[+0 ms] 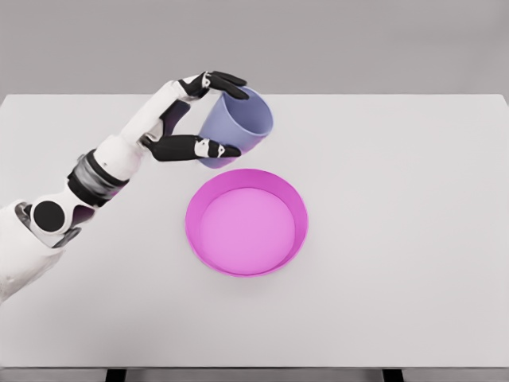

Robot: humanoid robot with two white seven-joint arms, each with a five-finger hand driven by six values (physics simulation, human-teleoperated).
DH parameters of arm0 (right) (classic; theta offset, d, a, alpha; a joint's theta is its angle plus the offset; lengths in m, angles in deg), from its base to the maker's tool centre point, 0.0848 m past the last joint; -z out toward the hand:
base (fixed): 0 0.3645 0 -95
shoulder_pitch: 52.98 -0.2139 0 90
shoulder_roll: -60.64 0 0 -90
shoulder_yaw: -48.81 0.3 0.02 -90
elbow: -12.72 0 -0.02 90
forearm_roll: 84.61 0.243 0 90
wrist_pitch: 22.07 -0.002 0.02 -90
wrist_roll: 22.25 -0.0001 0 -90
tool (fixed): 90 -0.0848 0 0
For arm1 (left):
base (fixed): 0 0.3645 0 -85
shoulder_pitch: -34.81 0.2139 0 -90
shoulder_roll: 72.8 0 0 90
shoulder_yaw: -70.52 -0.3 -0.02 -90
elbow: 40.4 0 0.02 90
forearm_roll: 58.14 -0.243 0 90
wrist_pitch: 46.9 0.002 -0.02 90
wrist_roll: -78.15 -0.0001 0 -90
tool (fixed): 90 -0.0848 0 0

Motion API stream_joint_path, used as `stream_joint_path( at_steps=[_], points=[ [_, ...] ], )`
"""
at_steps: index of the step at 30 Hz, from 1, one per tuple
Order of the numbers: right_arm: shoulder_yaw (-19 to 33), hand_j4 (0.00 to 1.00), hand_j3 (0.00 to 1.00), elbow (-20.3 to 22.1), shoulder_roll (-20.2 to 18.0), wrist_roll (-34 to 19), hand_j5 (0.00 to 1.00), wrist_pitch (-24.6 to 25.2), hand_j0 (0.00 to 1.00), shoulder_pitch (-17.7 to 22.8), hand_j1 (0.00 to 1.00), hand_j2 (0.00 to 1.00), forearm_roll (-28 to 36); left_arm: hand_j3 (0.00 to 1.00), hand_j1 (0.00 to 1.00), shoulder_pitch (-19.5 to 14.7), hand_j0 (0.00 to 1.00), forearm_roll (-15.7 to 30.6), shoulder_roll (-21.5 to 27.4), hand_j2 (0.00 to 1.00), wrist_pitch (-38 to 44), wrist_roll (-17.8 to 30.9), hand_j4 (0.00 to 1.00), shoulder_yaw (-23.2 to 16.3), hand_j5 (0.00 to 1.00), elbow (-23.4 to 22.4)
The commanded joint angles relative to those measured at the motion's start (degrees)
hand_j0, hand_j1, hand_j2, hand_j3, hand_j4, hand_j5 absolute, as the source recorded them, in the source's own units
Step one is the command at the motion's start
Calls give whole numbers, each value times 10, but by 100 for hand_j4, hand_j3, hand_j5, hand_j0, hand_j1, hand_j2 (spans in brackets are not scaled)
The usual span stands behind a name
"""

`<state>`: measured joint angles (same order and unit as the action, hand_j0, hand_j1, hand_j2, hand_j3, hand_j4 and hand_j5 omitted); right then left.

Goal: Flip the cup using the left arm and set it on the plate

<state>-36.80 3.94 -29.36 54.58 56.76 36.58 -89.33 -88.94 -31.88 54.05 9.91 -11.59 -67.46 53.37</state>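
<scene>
the left robot hand (208, 113) pinches the lilac cup (236, 127) by its sides, tilted in the air just beyond the pink plate (296, 208) mid-worktop (413, 239), probably so it can finish turning upright before lowering.

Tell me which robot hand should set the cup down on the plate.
Left. The left robot hand already grips the purple cup, held tilted just behind the pink plate. No right arm shows in the head view.

White left arm reaches in from the lower left, wrist extended; the left hand (193, 118) has its fingers (225, 79) and thumb curled in a grasp.
</scene>
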Motion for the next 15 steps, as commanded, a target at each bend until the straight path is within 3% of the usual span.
stream_joint_path(
  at_steps=[1, 7, 11, 15],
  points=[
    [0, 100, 100, 0, 0, 0, 100, 0, 100, 0, 100, 100, 0, 58, 58, 2, 58, 16, -23, 58, -18, -18, 58, 1, 58, -12],
    [0, 100, 100, 0, 0, 0, 100, 0, 100, 0, 100, 100, 0, 52, 52, 41, 52, 9, -73, 52, -18, -18, 52, 0, 52, -25],
    [0, 100, 100, 0, 0, 0, 100, 0, 100, 0, 100, 100, 0, 53, 53, 59, 53, 9, -82, 53, -18, -37, 53, 3, 53, -25],
    [0, 100, 100, 0, 0, 0, 100, 0, 100, 0, 100, 100, 0, 53, 53, 96, 53, 9, -94, 53, -18, -56, 53, 59, 53, -22]
  ],
)
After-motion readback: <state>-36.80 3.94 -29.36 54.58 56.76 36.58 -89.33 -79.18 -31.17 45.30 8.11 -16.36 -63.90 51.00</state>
